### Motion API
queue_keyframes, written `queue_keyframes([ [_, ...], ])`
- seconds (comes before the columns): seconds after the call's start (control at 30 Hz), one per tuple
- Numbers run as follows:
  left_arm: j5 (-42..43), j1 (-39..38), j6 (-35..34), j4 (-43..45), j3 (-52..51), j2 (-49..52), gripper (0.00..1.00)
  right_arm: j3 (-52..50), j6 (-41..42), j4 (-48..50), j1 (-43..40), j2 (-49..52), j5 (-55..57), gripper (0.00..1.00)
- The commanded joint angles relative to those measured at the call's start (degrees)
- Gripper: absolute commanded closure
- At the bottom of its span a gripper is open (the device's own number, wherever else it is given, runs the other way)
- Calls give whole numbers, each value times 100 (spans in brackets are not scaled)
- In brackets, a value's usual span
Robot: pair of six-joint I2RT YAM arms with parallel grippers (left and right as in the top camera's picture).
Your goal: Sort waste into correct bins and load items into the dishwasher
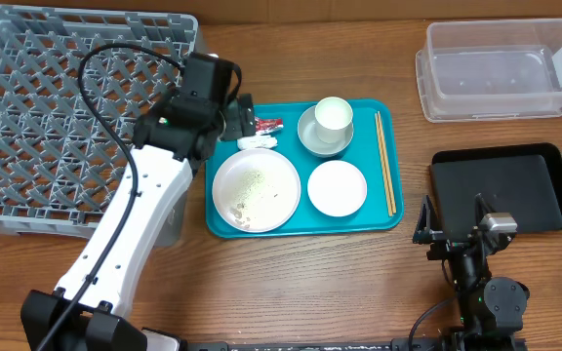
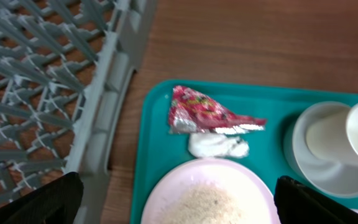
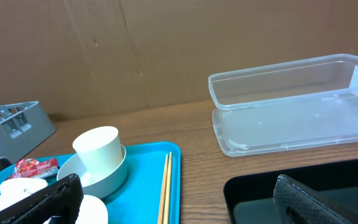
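On the teal tray (image 1: 388, 216) lie a red wrapper (image 1: 266, 125), a white tissue (image 1: 259, 142), a plate (image 1: 256, 189) with pale crumbs, a small white bowl (image 1: 337, 187), and a greyish bowl (image 1: 310, 136) holding a cup (image 1: 334, 113). My left gripper (image 2: 179, 202) is open above the tray's rear left part. In its view the wrapper (image 2: 210, 112) and tissue (image 2: 218, 146) lie just ahead of it, and the plate (image 2: 207, 196) sits between its fingers, untouched. The right gripper (image 3: 179, 199) stands open and empty by the black bin (image 1: 505, 187).
The grey dish rack (image 1: 57, 117) fills the left side, its wall close beside my left gripper. A clear tub (image 1: 501, 70) sits at the back right, behind the black bin. Wooden chopsticks (image 1: 385, 161) lie along the tray's right edge.
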Motion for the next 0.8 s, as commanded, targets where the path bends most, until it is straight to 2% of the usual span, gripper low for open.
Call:
queue_keyframes([
  [0.0,-269,374,-4,74,103,-46,0,-57,-22,39,39,-57,55,0],
  [0.3,-85,1598,-1078,-409,103,-48,0,-57,-22,39,39,-57,52,0],
  [0.77,170,2964,-1257,-638,103,-227,0,-57,-22,39,39,-57,52,0],
])
